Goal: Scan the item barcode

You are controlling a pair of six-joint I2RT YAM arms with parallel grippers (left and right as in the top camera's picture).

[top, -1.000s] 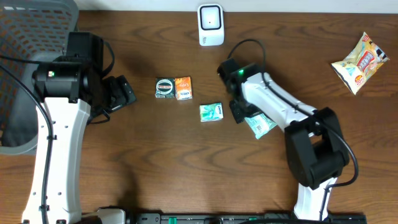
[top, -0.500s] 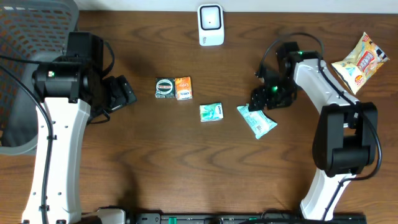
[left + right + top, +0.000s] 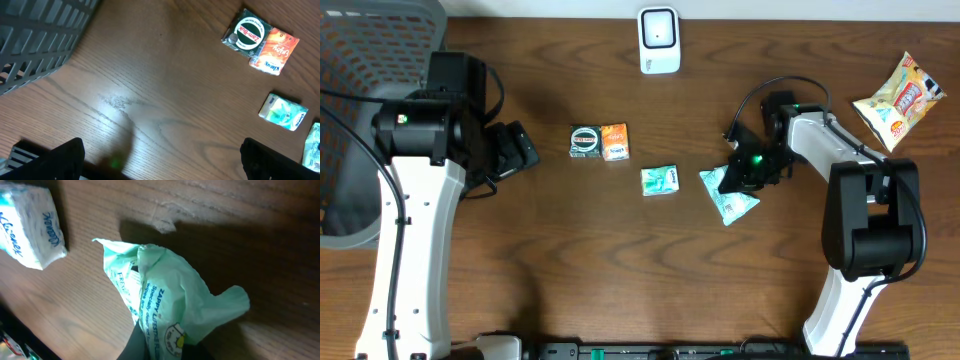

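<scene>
A pale green wipes packet (image 3: 726,198) lies right of the table's centre. My right gripper (image 3: 745,172) is shut on its right end. In the right wrist view the crumpled green film (image 3: 165,295) is pinched between my dark fingers (image 3: 137,347) at the bottom edge. The white barcode scanner (image 3: 659,40) stands at the back centre, well away from the packet. My left gripper (image 3: 515,148) hangs at the left, open and holding nothing. Its two black fingertips (image 3: 65,157) sit wide apart over bare wood.
A green Zam-Buk box (image 3: 585,141) and an orange packet (image 3: 614,141) lie side by side left of centre. A small Kleenex pack (image 3: 660,180) sits just left of the green packet. A snack bag (image 3: 900,100) lies at the far right, a grey mesh basket (image 3: 360,60) at the far left.
My right arm swung out to the right, came back to the green packet's right end and shut on it. The packet shifted slightly. The left arm stayed still.
</scene>
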